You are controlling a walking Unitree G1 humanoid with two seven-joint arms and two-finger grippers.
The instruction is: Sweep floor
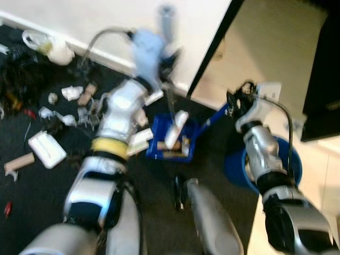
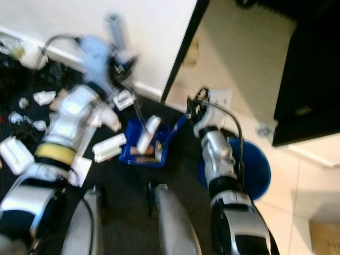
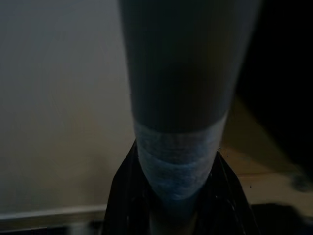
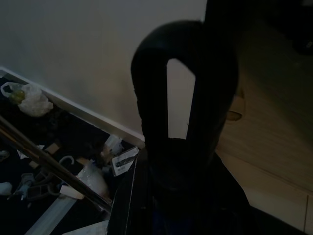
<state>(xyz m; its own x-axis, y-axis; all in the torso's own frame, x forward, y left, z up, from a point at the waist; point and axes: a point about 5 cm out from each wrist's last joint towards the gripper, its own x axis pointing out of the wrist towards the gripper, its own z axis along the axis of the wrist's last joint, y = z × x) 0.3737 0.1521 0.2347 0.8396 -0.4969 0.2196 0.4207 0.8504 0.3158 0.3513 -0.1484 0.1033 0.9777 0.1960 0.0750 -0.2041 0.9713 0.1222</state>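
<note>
With the left gripper [image 1: 159, 50] clamped on the broom handle [image 1: 167, 21] and the right gripper [image 1: 236, 103] seemingly holding the blue dustpan's [image 1: 172, 139] handle, some scraps are collected, yet much litter [image 1: 53, 114] remains far left.

Glossy blue plastic dustpan [image 1: 172, 139] on matt dark carpet [image 1: 37, 180]; shiny metal broom pole [image 4: 49, 164], silver arms.

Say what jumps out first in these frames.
The blue dustpan on the dark floor, already holding scraps, sits between the arms. The left gripper is shut on the grey broom handle above it; the right gripper is shut on the dustpan's handle. Litter is strewn along the white wall on the left, and a blue bucket sits beside the right arm.
</note>
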